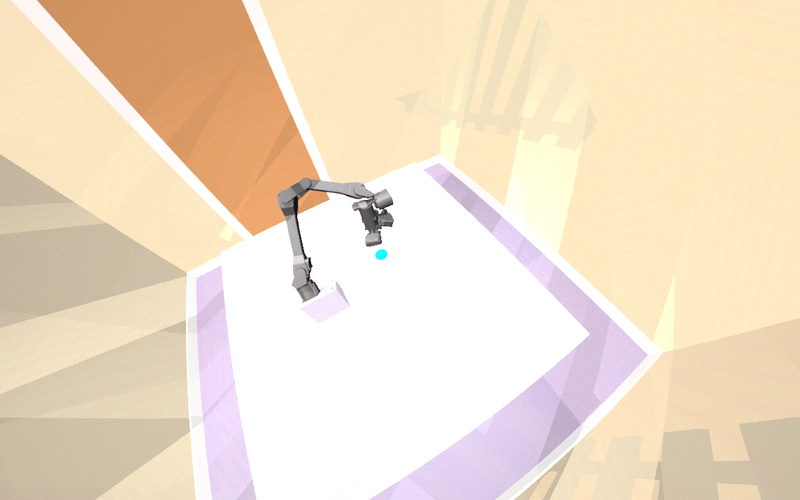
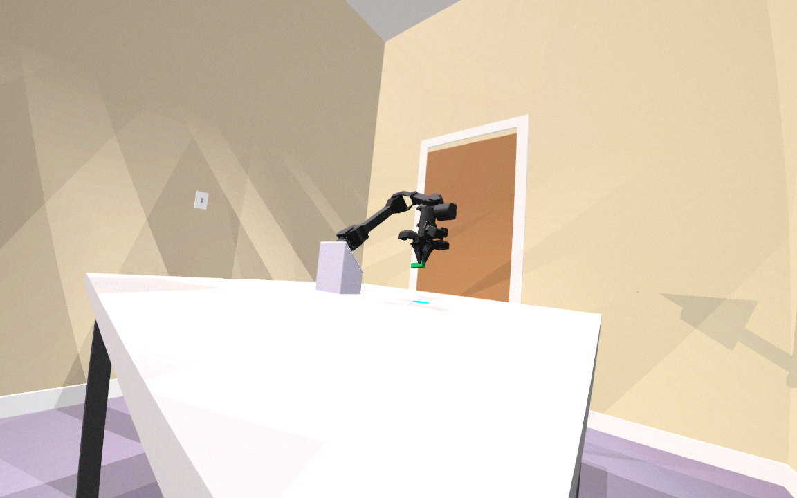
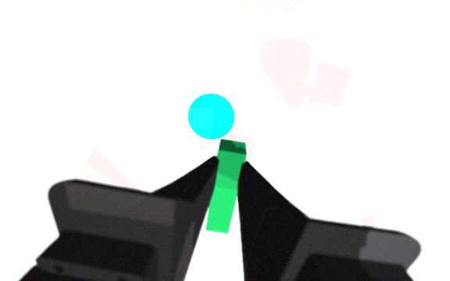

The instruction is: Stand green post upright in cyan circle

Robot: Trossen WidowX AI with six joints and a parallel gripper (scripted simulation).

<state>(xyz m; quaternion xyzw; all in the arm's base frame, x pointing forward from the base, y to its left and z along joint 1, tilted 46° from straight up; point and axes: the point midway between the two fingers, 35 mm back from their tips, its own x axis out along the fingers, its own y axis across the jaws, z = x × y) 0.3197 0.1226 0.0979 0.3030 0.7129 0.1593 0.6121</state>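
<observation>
My gripper [image 3: 228, 161] [image 2: 421, 262] [image 1: 373, 239] is shut on the green post [image 3: 225, 187] [image 2: 416, 265] and holds it in the air above the white table [image 1: 428, 348] [image 2: 339, 371]. In the wrist view the post runs between the two dark fingers, its darker far end pointing toward the cyan circle [image 3: 211, 116]. In the exterior view the post looks close to level at the fingertips. The cyan circle [image 1: 381, 254] [image 2: 418, 302] lies flat on the table, below and just ahead of the gripper. In the top view the post is hidden by the gripper.
The arm's pale lilac base block [image 1: 326, 300] [image 2: 337, 267] stands on the table to the left of the circle. An orange door [image 2: 469, 216] [image 1: 204, 118] is in the wall behind the table. The table's edges drop to a purple floor [image 1: 577, 385].
</observation>
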